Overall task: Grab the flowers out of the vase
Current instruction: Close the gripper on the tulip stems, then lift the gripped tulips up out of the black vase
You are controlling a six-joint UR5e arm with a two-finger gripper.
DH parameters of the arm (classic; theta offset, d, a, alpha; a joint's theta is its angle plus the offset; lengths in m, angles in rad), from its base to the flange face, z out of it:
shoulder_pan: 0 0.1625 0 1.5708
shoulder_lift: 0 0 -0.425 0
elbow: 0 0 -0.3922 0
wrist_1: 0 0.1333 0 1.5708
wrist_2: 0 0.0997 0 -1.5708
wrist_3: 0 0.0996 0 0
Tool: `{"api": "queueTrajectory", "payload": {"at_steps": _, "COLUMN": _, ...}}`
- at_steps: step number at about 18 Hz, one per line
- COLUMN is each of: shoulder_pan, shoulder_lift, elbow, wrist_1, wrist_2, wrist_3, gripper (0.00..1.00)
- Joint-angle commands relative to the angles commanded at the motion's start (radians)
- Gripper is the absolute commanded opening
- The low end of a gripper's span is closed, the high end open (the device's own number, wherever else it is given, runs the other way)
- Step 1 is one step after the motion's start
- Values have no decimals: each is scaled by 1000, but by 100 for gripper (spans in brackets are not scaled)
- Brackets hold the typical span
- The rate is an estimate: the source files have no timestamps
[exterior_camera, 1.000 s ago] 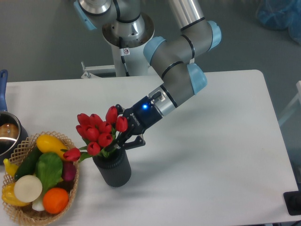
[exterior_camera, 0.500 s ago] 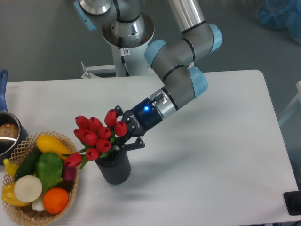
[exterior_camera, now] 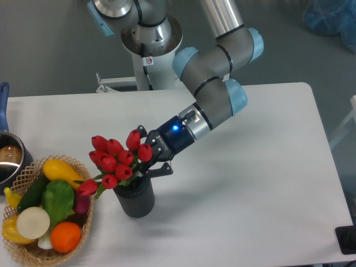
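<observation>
One bunch of flowers (exterior_camera: 115,160), about ten red tulip heads with green leaves, stands in one dark grey ribbed vase (exterior_camera: 135,201) on the white table (exterior_camera: 250,183). The heads lean toward the left, and the lowest bloom hangs out over the rim of the wicker basket (exterior_camera: 33,251). One gripper (exterior_camera: 148,164) reaches in from the right at a slant, its dark fingers set among the stems just above the vase mouth; the blooms hide the fingertips, so I cannot tell whether it is clamped on the stems or loose around them. The basket sits at the table's front left corner, just beside the vase, and holds a heap of fruit and vegetables: three yellow pieces, a green one, a dark green one, a white one, an orange one and a purple one can be counted. One metal pot (exterior_camera: 10,161) with a blue handle is cut off by the left edge. To the right of the vase the tabletop runs bare to its right and front edges.
</observation>
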Motion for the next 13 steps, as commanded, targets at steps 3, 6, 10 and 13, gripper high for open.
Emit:
{"api": "queueTrajectory", "payload": {"at_steps": 3, "shoulder_pan": -2, "shoulder_lift": 18, "elbow": 2, "wrist_1": 2, "wrist_2": -8, "wrist_3": -52, "gripper": 38}}
{"api": "queueTrajectory", "payload": {"at_steps": 6, "shoulder_pan": 3, "shoulder_lift": 49, "elbow": 2, "wrist_1": 0, "wrist_2": -14, "wrist_3": -69, "gripper": 39}}
{"api": "queueTrajectory", "payload": {"at_steps": 10, "shoulder_pan": 12, "shoulder_lift": 83, "elbow": 2, "wrist_1": 0, "wrist_2": -34, "wrist_3": -123, "gripper": 39}}
{"api": "queueTrajectory", "payload": {"at_steps": 13, "shoulder_pan": 18, "shoulder_lift": 101, "elbow": 5, "wrist_1": 0, "wrist_2": -37, "wrist_3": -147, "gripper": 39}}
